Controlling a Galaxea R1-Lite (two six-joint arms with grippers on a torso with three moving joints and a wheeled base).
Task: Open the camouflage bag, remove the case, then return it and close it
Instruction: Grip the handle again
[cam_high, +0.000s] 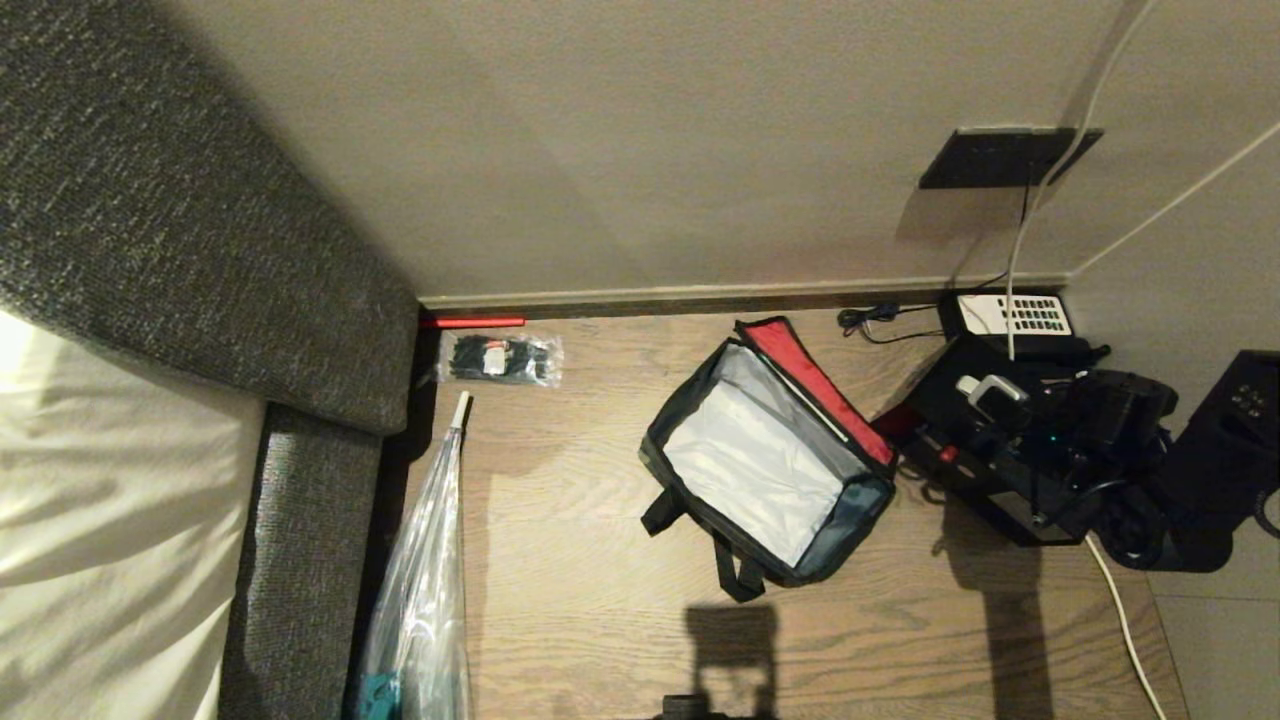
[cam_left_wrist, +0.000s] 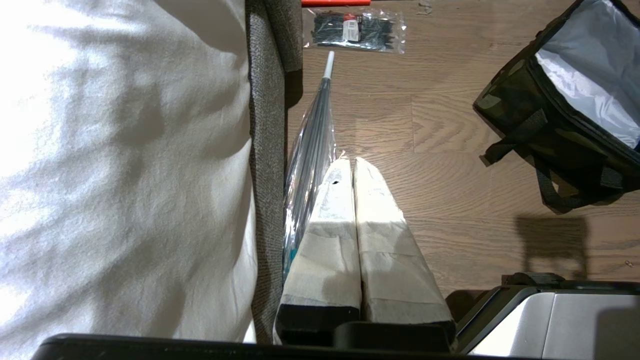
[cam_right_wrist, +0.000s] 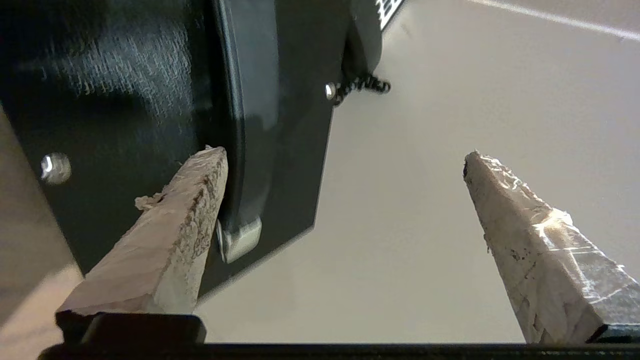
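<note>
- Boxy soft camouflage bag (cam_high: 770, 465) with black straps lies open on the wooden floor (cam_high: 580, 560); red-lined lid (cam_high: 815, 385) flipped back, silvery-grey lining exposed, nothing visible inside.
- Flat black rectangular case (cam_high: 985, 470) with small red spot sits just beside the bag's lid side, out of the bag, in front of the black telephone with white keypad (cam_high: 1010, 318).
- Right gripper (cam_right_wrist: 345, 165) at the case: tape-wrapped fingers (cam_right_wrist: 165, 235) spread wide, gripping nothing; one finger lies against the case's black face, other well clear.
- Left gripper (cam_left_wrist: 352, 165) parked by the grey sofa edge (cam_left_wrist: 265, 150), fingers pressed together, empty.
- Judgement: case looks rigid, smooth, likely slippery; best pinched across its thin edges, not the flat face.
- Bag is floppy, light; walls may fold in, so lower the case straight into the opening.
- Lid best taken at its free edge or zipper.
</note>
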